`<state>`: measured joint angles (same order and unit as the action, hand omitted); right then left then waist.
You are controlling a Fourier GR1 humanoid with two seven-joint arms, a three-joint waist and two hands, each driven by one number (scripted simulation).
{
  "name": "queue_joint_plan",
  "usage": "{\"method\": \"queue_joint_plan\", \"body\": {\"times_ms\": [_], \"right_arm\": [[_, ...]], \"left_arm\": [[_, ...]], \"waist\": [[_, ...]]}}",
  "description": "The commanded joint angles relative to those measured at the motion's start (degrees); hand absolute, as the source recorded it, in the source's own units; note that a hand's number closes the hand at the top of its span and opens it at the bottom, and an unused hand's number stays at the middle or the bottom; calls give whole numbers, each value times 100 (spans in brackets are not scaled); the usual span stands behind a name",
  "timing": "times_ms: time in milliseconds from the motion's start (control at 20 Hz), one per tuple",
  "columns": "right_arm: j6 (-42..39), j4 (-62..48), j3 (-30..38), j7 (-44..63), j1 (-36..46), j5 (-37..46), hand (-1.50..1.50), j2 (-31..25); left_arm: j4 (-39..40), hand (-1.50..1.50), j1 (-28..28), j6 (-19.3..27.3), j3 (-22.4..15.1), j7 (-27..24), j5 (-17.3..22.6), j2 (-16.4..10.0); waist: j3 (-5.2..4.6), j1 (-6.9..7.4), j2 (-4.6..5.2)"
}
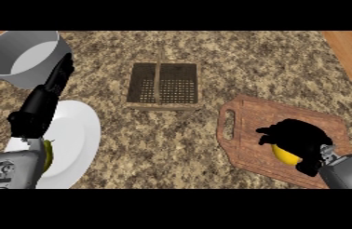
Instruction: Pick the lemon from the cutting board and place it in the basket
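Observation:
A yellow lemon (284, 155) lies on the brown wooden cutting board (249, 125) at the right. My right hand (295, 134) sits over it with fingers curled around it, so only its lower part shows. The dark wicker basket (163, 86), with a handle across it, stands near the counter's middle, up and to the left of the board. My left hand (36, 107) rests at the far left with fingers straight, pointing up toward a pot.
A grey metal pot (27, 56) stands at the upper left. A white plate (72, 144) lies at the lower left, with something yellow (48, 151) at my left wrist. A wooden edge (340, 46) shows at the upper right.

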<state>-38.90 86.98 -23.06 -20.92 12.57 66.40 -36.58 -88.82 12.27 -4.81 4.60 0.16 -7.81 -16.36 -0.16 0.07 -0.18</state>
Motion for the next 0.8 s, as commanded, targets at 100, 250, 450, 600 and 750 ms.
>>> {"method": "queue_joint_plan", "body": {"times_ms": [100, 250, 450, 600, 750], "right_arm": [[385, -677, 74, -629, 209, 288, 150, 80], [628, -419, -193, -501, -119, 513, 150, 311], [1330, -1198, -221, -807, 133, 740, 150, 515], [1437, -1216, 628, -718, 279, 414, 150, 387], [1051, -1401, 1782, 524, 762, 59, 150, 746]], "left_arm": [[-343, 0, -238, -81, 14, 62, -32, 79], [-156, 0, -190, -330, 320, -41, 189, -152], [-428, 0, -7, -52, -44, 386, -109, 169], [-305, 0, 40, -435, 359, 361, 296, -162], [-207, 0, -57, -149, 135, 59, -44, 33]], "waist": [[17, 30, 17], [16, 6, 14], [21, 41, 22], [20, 35, 21], [22, 19, 34]]}}
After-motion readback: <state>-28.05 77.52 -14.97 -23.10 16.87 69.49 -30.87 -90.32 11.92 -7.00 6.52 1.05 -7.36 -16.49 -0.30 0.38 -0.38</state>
